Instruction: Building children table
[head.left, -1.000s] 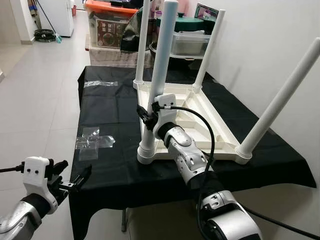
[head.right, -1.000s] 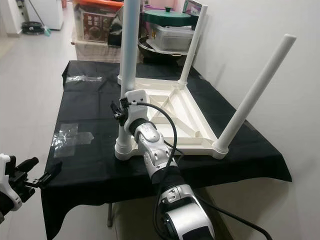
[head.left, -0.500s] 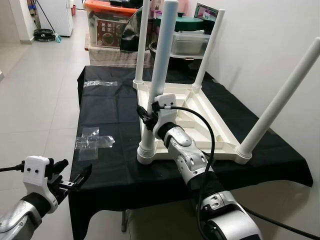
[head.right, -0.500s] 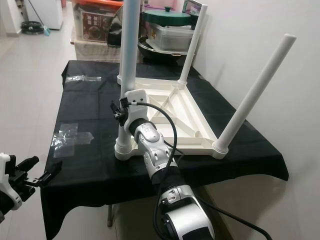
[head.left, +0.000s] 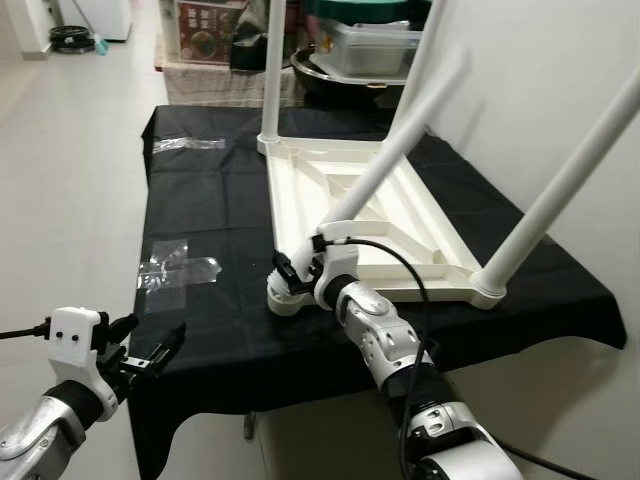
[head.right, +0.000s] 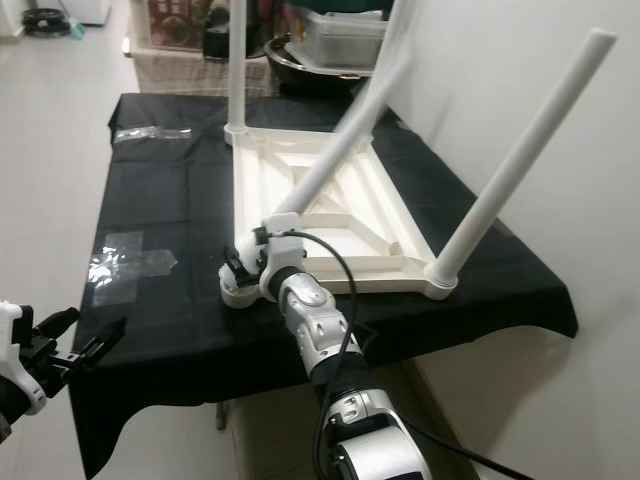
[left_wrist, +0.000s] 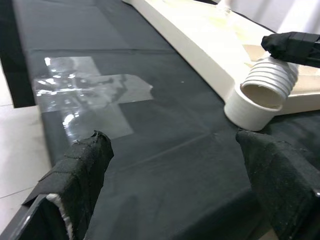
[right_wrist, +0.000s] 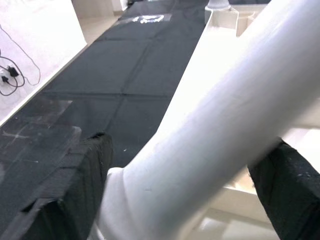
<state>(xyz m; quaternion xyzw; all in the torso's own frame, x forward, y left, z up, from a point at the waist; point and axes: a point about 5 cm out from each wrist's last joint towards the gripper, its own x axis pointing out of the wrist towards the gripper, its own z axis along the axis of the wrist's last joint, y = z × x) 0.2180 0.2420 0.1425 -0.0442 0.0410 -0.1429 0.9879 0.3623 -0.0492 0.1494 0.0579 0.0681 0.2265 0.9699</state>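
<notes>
- Since a second ago, the near leg (head.left: 400, 150) is no longer standing upright in its corner socket (head.left: 283, 296); it is now leaning steeply toward the wall, with its threaded end out of the socket, and the whole scene is sitting higher as the camera has tipped.
- Left eye view: the upside-down children table (head.left: 355, 215) is lying on the black-draped desk (head.left: 215, 330). Three legs are still standing in their corners, which makes four legs counting the tilted one. The right gripper (head.left: 300, 272) is holding its jaws open around the tilted leg near its lower end, just above the empty socket. The left gripper (head.left: 140, 350) is hovering off the desk's near left corner, jaws spread and holding nothing. Two patches of clear tape (head.left: 175, 268) are lying on the cloth, one near and one far. Storage boxes (head.left: 215, 30) are standing behind the desk; their label is too blurred to read.
- Right eye view: the same layout is showing, with the right gripper low at the near left corner of the table frame.
- Left wrist view: the ribbed leg end (left_wrist: 267, 82) is sitting tilted just above the round socket, a black fingertip (left_wrist: 295, 45) pressing on it.
- Right wrist view: both black fingers (right_wrist: 75, 190) are flanking the white leg.
</notes>
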